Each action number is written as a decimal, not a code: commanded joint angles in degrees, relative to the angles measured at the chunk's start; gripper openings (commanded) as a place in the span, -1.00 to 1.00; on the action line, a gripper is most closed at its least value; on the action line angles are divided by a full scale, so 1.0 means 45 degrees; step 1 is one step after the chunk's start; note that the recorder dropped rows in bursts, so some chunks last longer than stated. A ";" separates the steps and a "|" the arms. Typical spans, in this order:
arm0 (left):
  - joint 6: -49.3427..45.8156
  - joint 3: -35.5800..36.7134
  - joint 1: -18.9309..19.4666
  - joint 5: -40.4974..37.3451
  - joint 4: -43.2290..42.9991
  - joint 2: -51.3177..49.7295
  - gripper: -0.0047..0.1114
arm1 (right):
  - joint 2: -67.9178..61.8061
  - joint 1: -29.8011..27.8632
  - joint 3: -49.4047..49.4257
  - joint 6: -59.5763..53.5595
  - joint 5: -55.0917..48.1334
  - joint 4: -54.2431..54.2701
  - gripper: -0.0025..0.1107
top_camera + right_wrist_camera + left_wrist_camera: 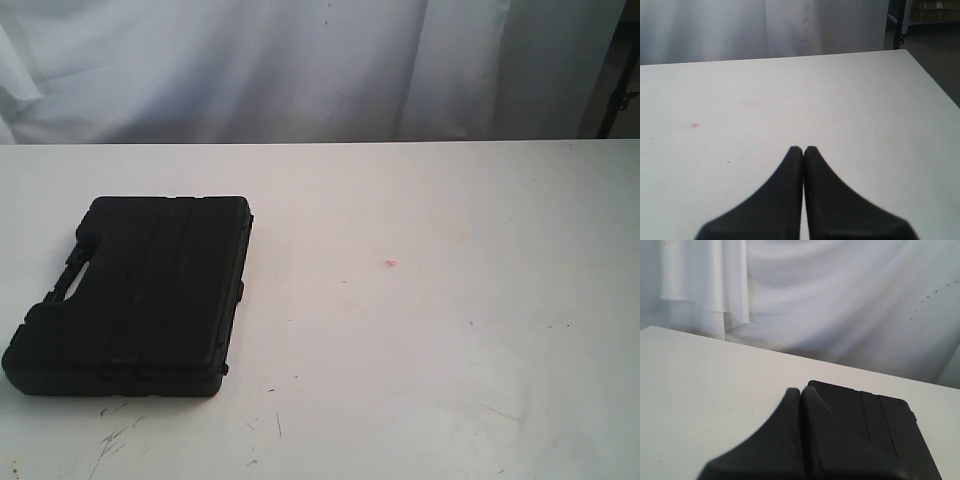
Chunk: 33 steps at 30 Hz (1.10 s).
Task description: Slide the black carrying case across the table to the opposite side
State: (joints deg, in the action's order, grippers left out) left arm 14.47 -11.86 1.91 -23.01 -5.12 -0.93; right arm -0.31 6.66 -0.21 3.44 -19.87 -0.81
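The black carrying case [135, 295] lies flat on the left part of the white table [430, 330], its handle slot toward the left edge. Neither gripper shows in the exterior view. In the left wrist view my left gripper [800, 391] is shut and empty, its tips showing by the case's far left corner [875, 420]; they are high above the table and do not touch it. In the right wrist view my right gripper [803, 150] is shut with nothing in it, over bare table [855, 100] away from the case.
A small pink spot [390, 264] marks the middle of the table, also visible as the pink spot [695, 125] in the right wrist view. Dark scuff marks [115, 440] lie near the front left. A white curtain [300, 60] hangs behind; a dark stand [620, 70] is at the far right.
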 commanded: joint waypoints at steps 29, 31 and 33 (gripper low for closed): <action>-0.3352 0.2635 0.0026 0.1080 0.1923 0.0206 -0.92 | 0.0069 -0.0085 0.0046 0.0009 0.0011 -0.0038 -0.96; -0.3352 0.2635 0.0026 0.1080 0.1923 0.0206 -0.92 | 0.0069 -0.0085 0.0046 0.0009 0.0011 -0.0038 -0.96; -0.3352 0.2635 0.0026 0.1080 0.1923 0.0206 -0.92 | 0.0069 -0.0085 0.0046 0.0009 0.0011 -0.0038 -0.96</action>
State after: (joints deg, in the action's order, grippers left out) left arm 0.00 -0.22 1.95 -19.21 3.11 -0.24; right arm -0.31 6.66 -0.21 3.44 -19.87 -0.81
